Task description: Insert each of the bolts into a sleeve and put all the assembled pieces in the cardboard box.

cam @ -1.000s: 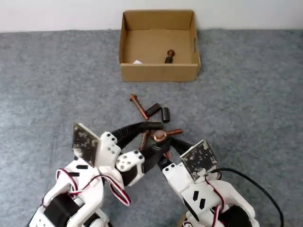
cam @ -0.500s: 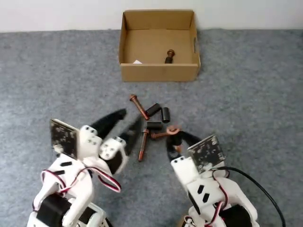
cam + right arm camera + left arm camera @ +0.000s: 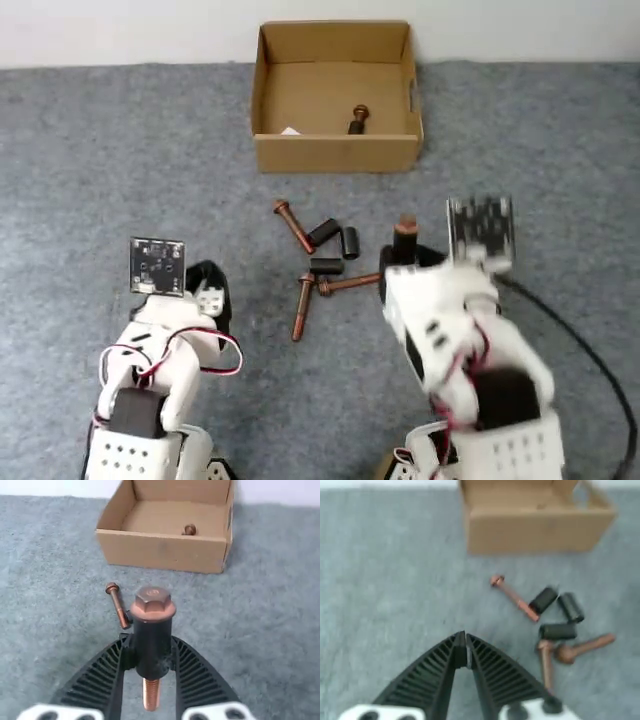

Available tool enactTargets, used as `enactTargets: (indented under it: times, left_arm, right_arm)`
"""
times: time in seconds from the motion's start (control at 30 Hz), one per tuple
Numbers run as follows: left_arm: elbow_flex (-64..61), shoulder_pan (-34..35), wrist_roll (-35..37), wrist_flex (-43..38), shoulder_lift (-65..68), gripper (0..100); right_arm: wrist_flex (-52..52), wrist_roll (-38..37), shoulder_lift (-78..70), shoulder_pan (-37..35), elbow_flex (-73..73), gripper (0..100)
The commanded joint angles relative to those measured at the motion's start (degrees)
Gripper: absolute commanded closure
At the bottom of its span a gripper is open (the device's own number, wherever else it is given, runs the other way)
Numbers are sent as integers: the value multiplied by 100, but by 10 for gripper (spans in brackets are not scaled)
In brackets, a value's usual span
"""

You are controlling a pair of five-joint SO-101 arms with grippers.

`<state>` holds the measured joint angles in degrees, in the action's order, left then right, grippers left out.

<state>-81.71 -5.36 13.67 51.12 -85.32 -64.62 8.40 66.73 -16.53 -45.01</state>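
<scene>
We are holding a bolted sleeve (image 3: 152, 625) upright in the right gripper (image 3: 150, 650), whose fingers are clenching the black sleeve, with the copper hex head on top and the shank tip poking out below. A second ago both grippers were meeting over the pile in the middle of the grey mat (image 3: 540, 150). Now the right arm is lifting the piece clear and facing the cardboard box (image 3: 335, 152) at the mat's far edge, while the left gripper (image 3: 465, 642) is pulling back toward the near left corner, its fingers pressed together on nothing. We are reading this as the insertion being finished and the carry to the box beginning. One assembled piece (image 3: 357, 119) is already lying in the box. Three loose bolts (image 3: 293, 226) and three loose sleeves (image 3: 326, 266) are waiting mid-mat, so we are judging three more pairings to be remaining
</scene>
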Motion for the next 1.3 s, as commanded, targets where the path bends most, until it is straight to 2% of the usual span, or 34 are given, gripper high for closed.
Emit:
enactTargets:
  times: [0.0,0.1,0.27,0.43,0.57,0.97,1.27]
  left_arm:
    - [-321,79,-44,-114,-53,995]
    - [-602,79,-44,-123,-53,995]
    - [-1121,79,-53,-668,-53,995]
    - [-1516,105,-53,-1081,-53,995]
    - [-1516,651,-26,-1046,-18,995]
    - [-1516,809,-35,-1046,-18,994]
    - [-1516,809,-26,-1037,-9,994]
  right_arm:
    - [163,264,-1314,57,1152,991]
    - [171,308,-2281,57,1890,991]
    - [734,264,-3714,57,3033,991]
    - [1481,-308,-5007,66,4097,991]
    - [2044,-633,-5824,66,4809,991]
    - [4857,-1503,-8435,268,5697,991]
    - [5103,-1697,-10703,268,7156,991]
